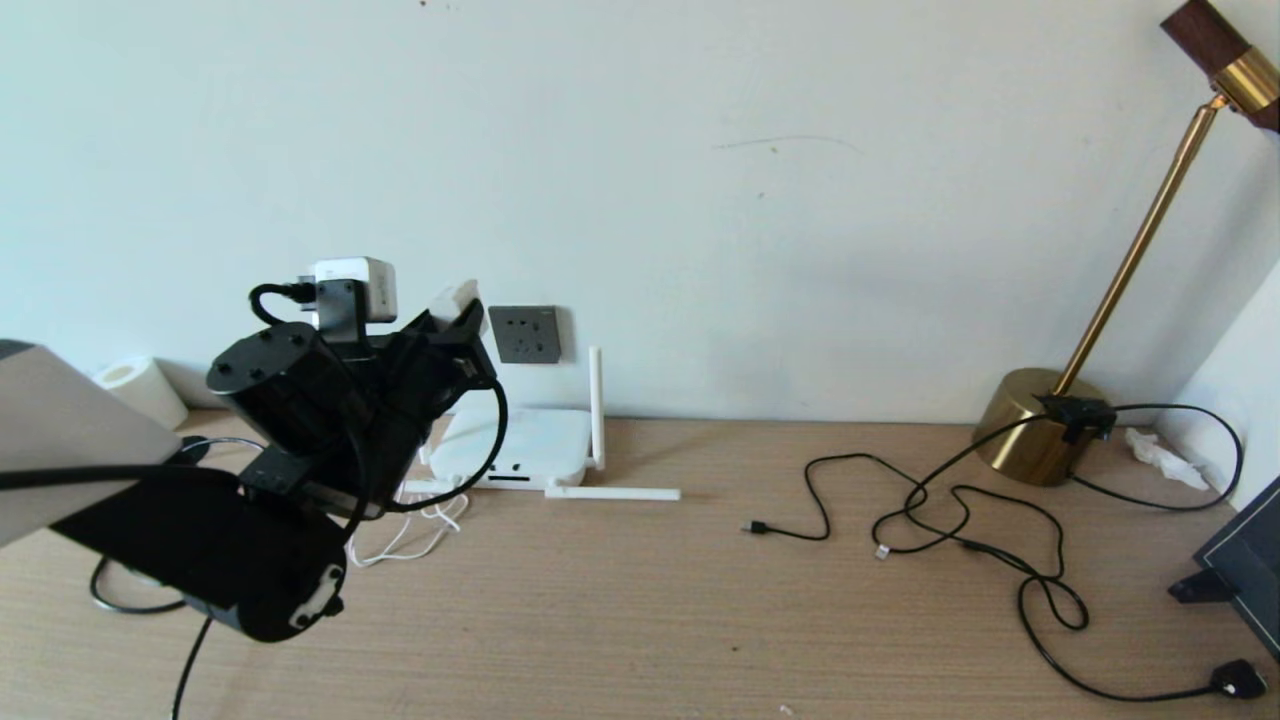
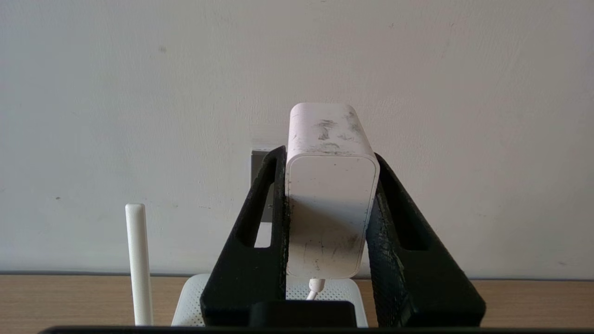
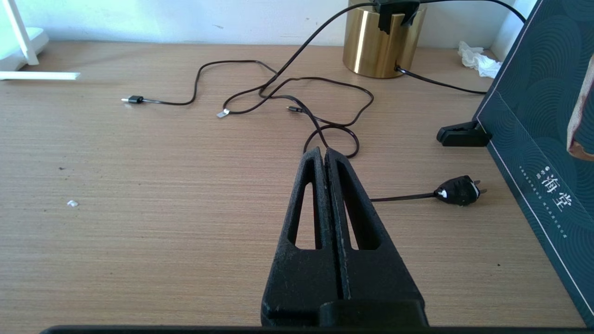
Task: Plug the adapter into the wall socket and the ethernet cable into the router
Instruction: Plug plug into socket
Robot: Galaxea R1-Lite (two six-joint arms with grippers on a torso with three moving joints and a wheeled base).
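Left tool [image 2: 330, 204] gripping the adapter [image 2: 330, 204] just short of the wall socket [image 1: 528, 333] (router [image 1: 520, 447] below), right tool [image 3: 325, 155] clenched empty, hovering over open table [image 3: 139, 185].

Left arm [image 1: 290, 440]: matte black, cylindrical joint housings, small screws on round end cap, white tab near lower housing. Thin black cables loop alongside wrist. Light grey shell section behind it. White box-shaped camera module [image 1: 355, 288] on black bracket behind fingers. Left gripper [image 2: 330, 153]: black, tapered triangular fingers [image 2: 260, 232] with slot cutouts, rough-textured inner faces. Right gripper [image 3: 324, 153]: same black slotted fingers.
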